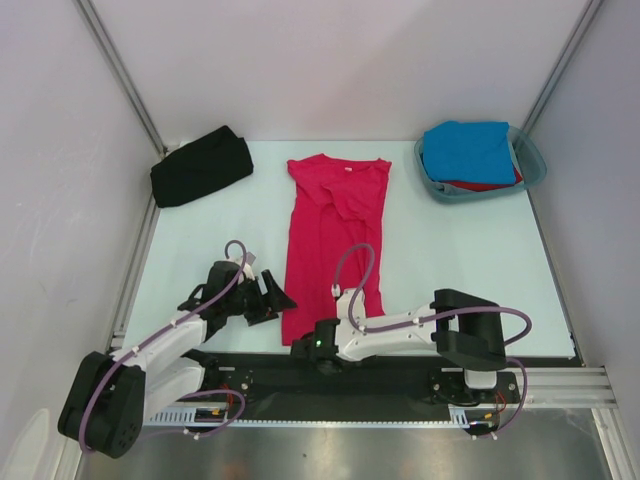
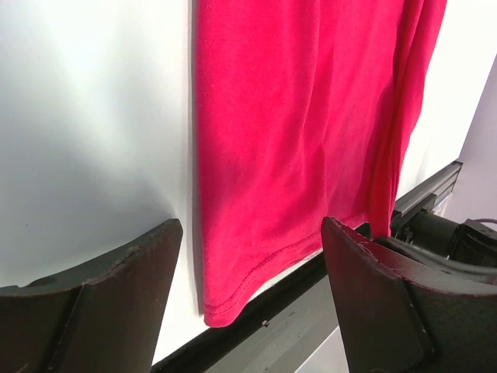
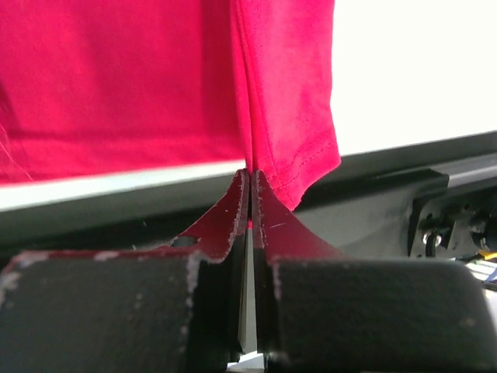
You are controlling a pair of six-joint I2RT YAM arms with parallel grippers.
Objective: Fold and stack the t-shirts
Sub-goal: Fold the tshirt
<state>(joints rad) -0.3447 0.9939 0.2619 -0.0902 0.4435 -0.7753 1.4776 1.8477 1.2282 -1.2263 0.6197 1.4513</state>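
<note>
A crimson-pink t-shirt [image 1: 325,240] lies lengthwise in the middle of the table, collar far, hem at the near edge. My right gripper [image 1: 298,346] sits at that hem. In the right wrist view it [image 3: 251,172] is shut on a pinched fold of the hem of the pink shirt [image 3: 116,78]. My left gripper [image 1: 283,300] stands open just left of the shirt's near left side. In the left wrist view the hem corner of the shirt [image 2: 295,116] lies between its wide fingers [image 2: 250,225], untouched. A folded black t-shirt [image 1: 200,167] rests at the back left.
A teal plastic tub [image 1: 532,170] stands at the back right, with a bright blue t-shirt [image 1: 470,150] on top and a red one [image 1: 480,186] showing beneath. The black rail [image 1: 400,365] runs along the table's near edge. White walls close in both sides.
</note>
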